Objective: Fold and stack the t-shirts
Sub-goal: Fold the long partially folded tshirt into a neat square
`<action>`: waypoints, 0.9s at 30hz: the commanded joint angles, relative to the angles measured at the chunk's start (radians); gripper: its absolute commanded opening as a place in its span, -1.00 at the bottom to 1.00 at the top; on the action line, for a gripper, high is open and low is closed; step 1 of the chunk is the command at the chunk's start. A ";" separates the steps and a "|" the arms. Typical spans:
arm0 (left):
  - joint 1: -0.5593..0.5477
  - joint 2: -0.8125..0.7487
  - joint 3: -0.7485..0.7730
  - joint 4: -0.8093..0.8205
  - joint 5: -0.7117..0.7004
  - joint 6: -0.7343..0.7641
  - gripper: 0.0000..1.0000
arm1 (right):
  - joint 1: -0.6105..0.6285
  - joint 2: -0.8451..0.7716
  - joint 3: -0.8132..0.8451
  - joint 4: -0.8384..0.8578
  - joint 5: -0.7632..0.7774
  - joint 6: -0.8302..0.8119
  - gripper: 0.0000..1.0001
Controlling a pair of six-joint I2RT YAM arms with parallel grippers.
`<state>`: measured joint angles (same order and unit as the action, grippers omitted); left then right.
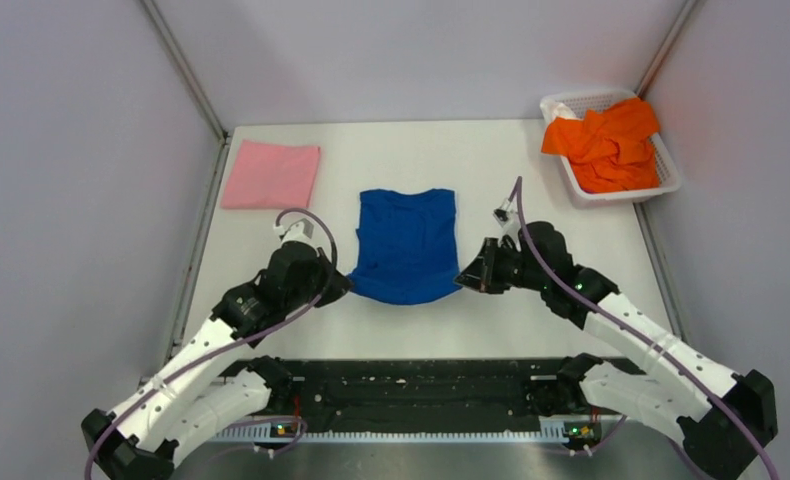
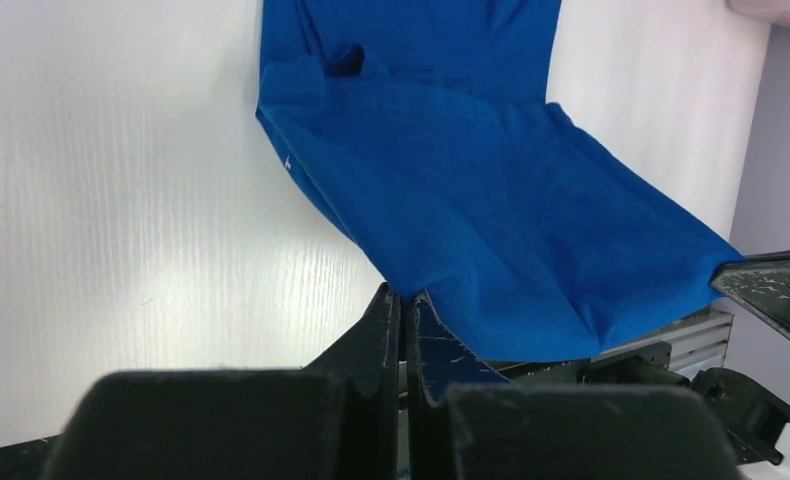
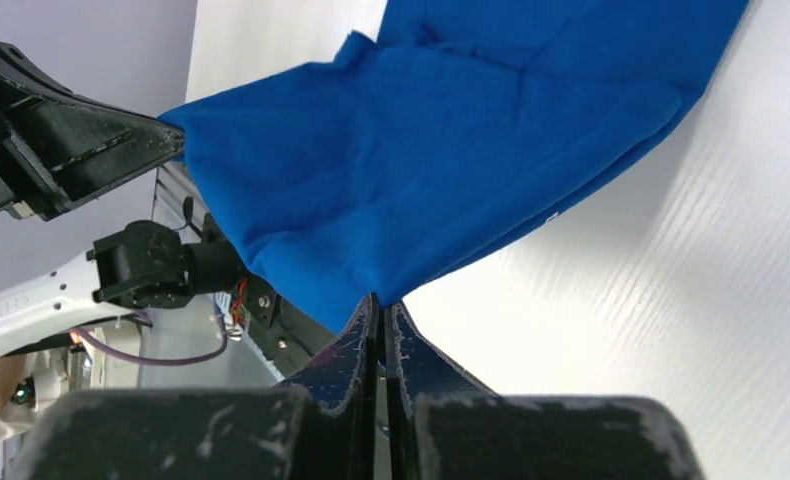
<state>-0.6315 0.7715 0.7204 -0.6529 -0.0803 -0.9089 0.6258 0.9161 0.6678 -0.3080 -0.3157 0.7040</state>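
White counter (image 1: 471,160), enclosed on three sides by pale grey walls (image 1: 411,50). At its centre lies one blue t-shirt (image 1: 406,245), its far edge flat on the surface and its near hem lifted clear. Its sides appear folded inward, and no print shows on the upper face. The left jaws, on the left arm (image 1: 206,345), are pressed fully together on the hem's left corner. The right jaws, on the right arm (image 1: 631,325), are clamped the same way on the right corner. The cloth spans between them in a shallow sling.

The fabric is judged light, soft and limp, with no stiffness of its own. It will likely drape and crease wherever it is unsupported, so two corners of one edge are the sensible hold, kept level and apart.

Count: three t-shirts, one of each colour. One pink t-shirt (image 1: 271,175) lies folded at the far left of the counter. One orange t-shirt (image 1: 611,145) sits crumpled in the single white basket (image 1: 668,187) at the far right corner. There are two arms.
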 commanded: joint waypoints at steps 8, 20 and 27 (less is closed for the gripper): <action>0.007 0.170 0.195 0.165 -0.121 0.117 -1.00 | -0.060 0.077 0.198 -0.018 0.180 0.010 -1.00; 0.220 0.456 0.359 0.275 0.006 0.209 -1.00 | -0.206 0.319 0.346 0.109 0.141 -0.008 -1.00; 0.299 0.653 0.496 0.300 0.029 0.244 -1.00 | -0.257 0.493 0.461 0.151 0.157 -0.029 -1.00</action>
<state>-0.3786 1.3540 1.1267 -0.4324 -0.0650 -0.7071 0.4057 1.3430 1.0325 -0.2310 -0.1787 0.7040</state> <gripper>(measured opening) 0.022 0.009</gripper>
